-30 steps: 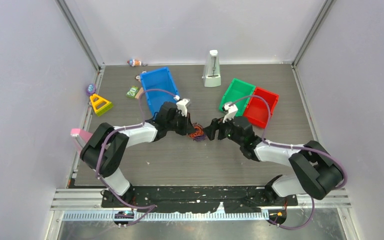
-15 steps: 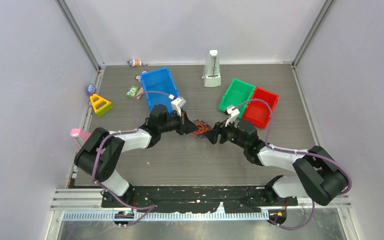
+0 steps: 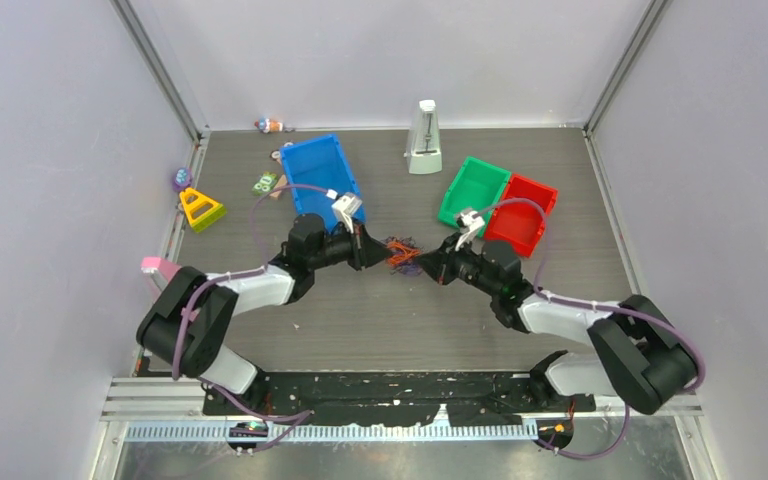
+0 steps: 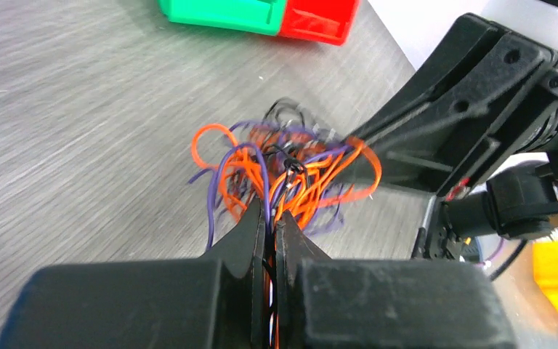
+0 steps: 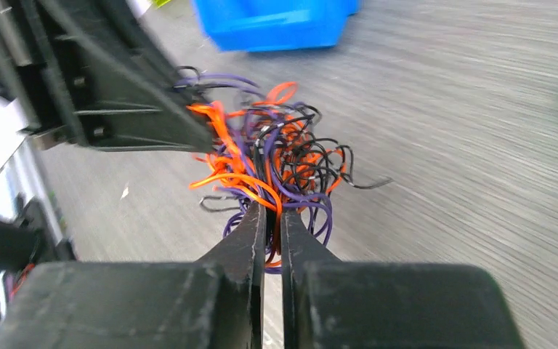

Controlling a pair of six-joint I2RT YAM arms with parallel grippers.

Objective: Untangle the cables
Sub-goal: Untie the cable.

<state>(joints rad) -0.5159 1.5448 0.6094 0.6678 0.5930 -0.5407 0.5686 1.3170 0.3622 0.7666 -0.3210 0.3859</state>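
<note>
The cables (image 3: 400, 253) are a small tangled clump of thin orange, purple and black strands in the middle of the table. My left gripper (image 3: 376, 256) meets the clump from the left, my right gripper (image 3: 420, 265) from the right. In the left wrist view the left gripper (image 4: 270, 211) is shut on the cables (image 4: 283, 171), with strands pinched between its jaws. The right wrist view shows the right gripper (image 5: 273, 215) shut on the cables (image 5: 276, 163) too, orange and purple strands caught in its narrow gap. The opposite gripper shows at the upper right of the left wrist view and the upper left of the right one.
A blue bin (image 3: 320, 178) stands behind the left gripper. A green bin (image 3: 473, 188) and a red bin (image 3: 523, 210) stand behind the right gripper. A white metronome (image 3: 424, 140) is at the back. A yellow triangle toy (image 3: 200, 208) and small items lie far left.
The right gripper moved in toward the clump and went from open to shut on its strands. Both arms rose, and the clump moved with them.
</note>
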